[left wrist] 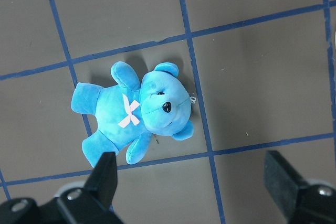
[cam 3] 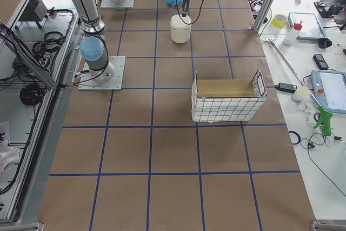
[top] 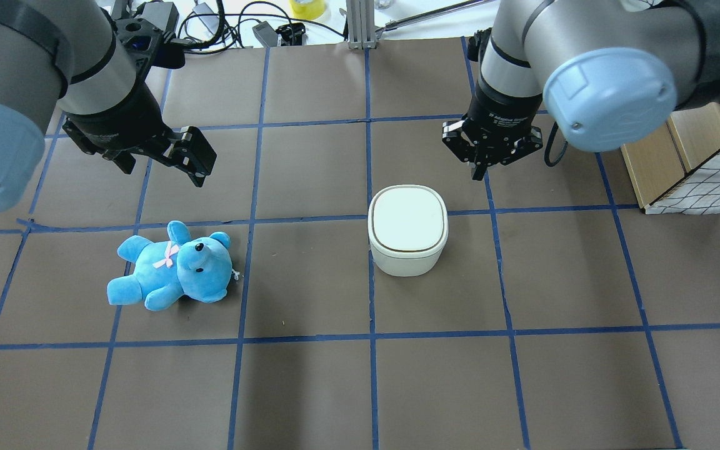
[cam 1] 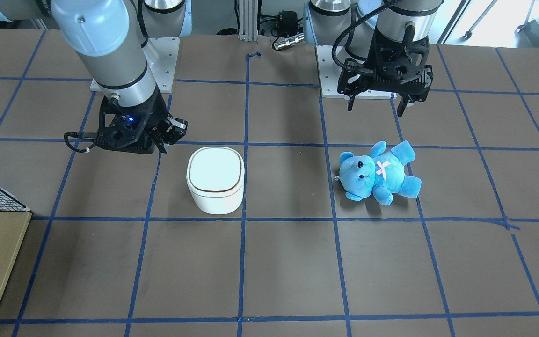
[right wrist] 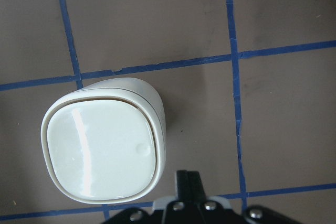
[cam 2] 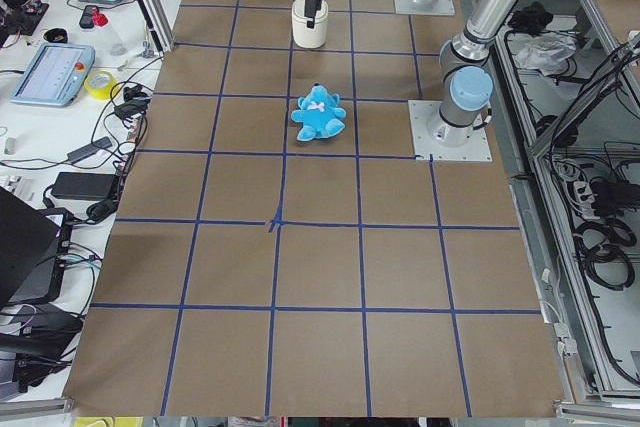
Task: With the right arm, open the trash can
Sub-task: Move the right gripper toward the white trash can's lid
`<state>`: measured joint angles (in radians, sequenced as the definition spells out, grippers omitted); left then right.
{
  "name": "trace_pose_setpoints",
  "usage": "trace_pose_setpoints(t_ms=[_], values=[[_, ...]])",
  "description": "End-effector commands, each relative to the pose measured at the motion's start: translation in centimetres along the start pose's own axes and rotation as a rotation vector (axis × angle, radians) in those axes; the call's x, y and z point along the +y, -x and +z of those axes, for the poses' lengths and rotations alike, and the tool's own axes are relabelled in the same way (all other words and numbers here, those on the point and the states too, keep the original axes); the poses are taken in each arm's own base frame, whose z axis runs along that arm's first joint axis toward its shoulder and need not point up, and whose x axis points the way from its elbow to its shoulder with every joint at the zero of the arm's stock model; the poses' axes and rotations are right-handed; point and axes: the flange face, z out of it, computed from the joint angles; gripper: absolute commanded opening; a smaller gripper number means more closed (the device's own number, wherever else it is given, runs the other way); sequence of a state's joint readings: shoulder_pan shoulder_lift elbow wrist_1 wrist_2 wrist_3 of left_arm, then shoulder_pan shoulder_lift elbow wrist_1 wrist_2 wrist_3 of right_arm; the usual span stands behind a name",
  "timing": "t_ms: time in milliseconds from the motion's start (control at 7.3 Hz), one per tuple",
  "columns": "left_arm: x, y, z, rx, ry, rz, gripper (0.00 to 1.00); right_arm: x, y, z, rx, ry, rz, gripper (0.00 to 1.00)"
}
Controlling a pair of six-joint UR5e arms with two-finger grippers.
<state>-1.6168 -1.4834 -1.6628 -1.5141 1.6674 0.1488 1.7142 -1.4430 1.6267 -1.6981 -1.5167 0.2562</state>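
Note:
The white trash can (top: 408, 225) stands on the brown table with its flat lid up; it also shows in the front view (cam 1: 215, 175) and the right wrist view (right wrist: 102, 148). My right gripper (top: 480, 169), with the blue light (cam 1: 162, 140), is shut and empty. It hangs above the table just off the can's corner, not touching it, and its joined fingertips (right wrist: 187, 179) show at the bottom of the right wrist view. My left gripper (top: 163, 169) is open and empty above the blue teddy bear (top: 172, 265), as the left wrist view (left wrist: 194, 182) shows.
A wood box lined with wire mesh (top: 685, 156) stands at the table edge beyond my right arm and also shows in the exterior right view (cam 3: 227, 98). The teddy bear (cam 1: 377, 173) lies about two tiles from the can. Blue tape lines grid the table.

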Motion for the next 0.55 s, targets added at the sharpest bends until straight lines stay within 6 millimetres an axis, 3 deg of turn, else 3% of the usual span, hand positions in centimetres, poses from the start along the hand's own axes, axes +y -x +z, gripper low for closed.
trace_pose_setpoints(t_ms=[0, 274, 411], values=[[0.0, 0.0, 0.0, 0.0, 0.0, 0.0, 1.0, -0.4, 1.7, 3.7, -0.041, 0.007, -0.017, 0.0], [0.0, 0.0, 0.0, 0.0, 0.0, 0.0, 1.0, 0.1, 1.3, 7.3, -0.044, 0.008, -0.017, 0.0], [0.0, 0.0, 0.0, 0.0, 0.0, 0.0, 1.0, 0.4, 1.3, 7.9, -0.043, 0.018, -0.017, 0.0]])
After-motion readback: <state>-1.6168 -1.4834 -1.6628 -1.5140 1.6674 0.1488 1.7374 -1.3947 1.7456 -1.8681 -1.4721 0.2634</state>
